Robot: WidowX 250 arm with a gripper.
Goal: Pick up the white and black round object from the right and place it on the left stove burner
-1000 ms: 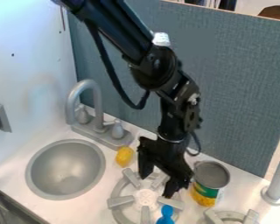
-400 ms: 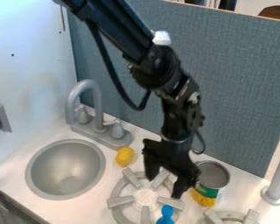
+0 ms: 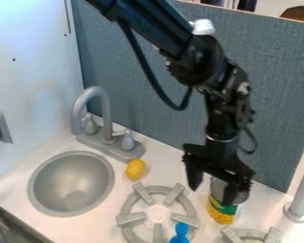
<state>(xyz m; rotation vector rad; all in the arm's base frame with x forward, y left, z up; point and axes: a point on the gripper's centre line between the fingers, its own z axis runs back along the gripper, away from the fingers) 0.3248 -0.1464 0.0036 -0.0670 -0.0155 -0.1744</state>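
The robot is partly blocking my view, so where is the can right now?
In the camera view, the can stands right of centre on the counter, beside the burner and partly hidden behind the robot's fingers.

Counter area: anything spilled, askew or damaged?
Nothing looks spilled or damaged. The can stands upright, partly behind the end effector. Only mild oddity: the blue object overlaps the near edge of the left-hand burner; can't tell if it rests on it.
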